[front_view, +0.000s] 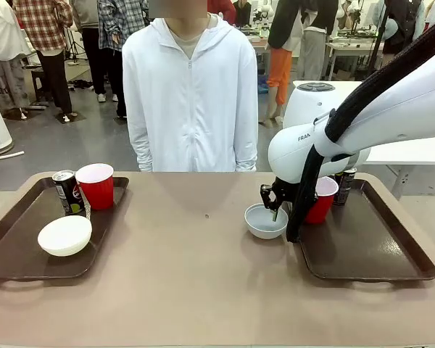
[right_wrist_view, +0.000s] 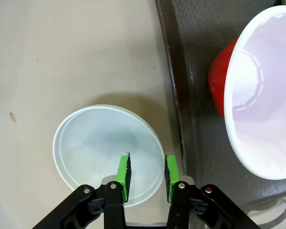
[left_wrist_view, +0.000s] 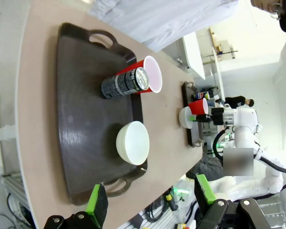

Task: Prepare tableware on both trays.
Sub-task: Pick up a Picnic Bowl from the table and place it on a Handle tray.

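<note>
Right wrist view: the right jaws stand slightly apart astride the rim of the pale bowl (right_wrist_view: 95,143), seemingly not pinching it. The bowl sits on the table (front_view: 188,283) just beside the right tray (front_view: 370,250). The left jaws gape wide off to the side of the left tray (left_wrist_view: 83,157).
</note>
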You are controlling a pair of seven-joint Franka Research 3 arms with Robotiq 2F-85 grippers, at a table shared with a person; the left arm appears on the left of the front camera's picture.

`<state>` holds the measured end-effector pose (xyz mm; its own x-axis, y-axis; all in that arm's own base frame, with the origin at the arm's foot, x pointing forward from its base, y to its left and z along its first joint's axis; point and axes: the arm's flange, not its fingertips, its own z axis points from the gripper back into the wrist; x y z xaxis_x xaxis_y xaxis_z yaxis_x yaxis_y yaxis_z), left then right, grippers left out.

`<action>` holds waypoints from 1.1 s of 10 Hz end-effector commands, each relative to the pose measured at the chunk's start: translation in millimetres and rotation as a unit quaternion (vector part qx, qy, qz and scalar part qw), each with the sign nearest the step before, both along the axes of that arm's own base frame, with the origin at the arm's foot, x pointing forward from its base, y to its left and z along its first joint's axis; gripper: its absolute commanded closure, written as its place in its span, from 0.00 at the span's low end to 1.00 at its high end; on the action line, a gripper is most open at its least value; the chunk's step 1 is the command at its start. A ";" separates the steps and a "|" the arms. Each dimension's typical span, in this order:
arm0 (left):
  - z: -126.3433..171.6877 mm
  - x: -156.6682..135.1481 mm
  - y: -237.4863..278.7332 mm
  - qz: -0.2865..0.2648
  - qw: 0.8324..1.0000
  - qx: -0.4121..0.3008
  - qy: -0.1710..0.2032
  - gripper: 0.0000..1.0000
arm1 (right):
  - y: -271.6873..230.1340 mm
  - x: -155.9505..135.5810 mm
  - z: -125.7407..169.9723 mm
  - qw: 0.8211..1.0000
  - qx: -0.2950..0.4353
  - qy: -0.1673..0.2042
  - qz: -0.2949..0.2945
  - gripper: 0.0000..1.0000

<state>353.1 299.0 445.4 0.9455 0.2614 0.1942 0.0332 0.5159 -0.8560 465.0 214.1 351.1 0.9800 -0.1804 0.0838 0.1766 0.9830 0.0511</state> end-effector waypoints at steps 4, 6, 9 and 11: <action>0.8 -1.6 2.1 -0.001 1.000 -0.006 -0.013 0.04 | -0.3 -2.0 -8.2 1.000 0.023 -0.001 -0.003 1.00; 0.8 -1.6 2.1 -0.001 1.000 -0.006 -0.013 0.04 | -0.3 -2.5 -7.7 1.000 0.022 -0.002 -0.002 1.00; 0.8 -1.6 2.1 -0.001 1.000 -0.006 -0.013 0.04 | 6.8 -32.0 48.0 0.998 0.030 0.002 0.060 1.00; 0.8 -1.6 2.1 -0.001 1.000 -0.006 -0.013 0.04 | 8.2 -73.2 114.5 0.994 0.027 -0.005 0.104 1.00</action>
<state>353.1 299.0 445.3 0.9456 0.2613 0.1940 0.0330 0.5159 -0.8560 418.1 234.9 435.2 0.9955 -0.0238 0.0916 0.0144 0.9947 0.1020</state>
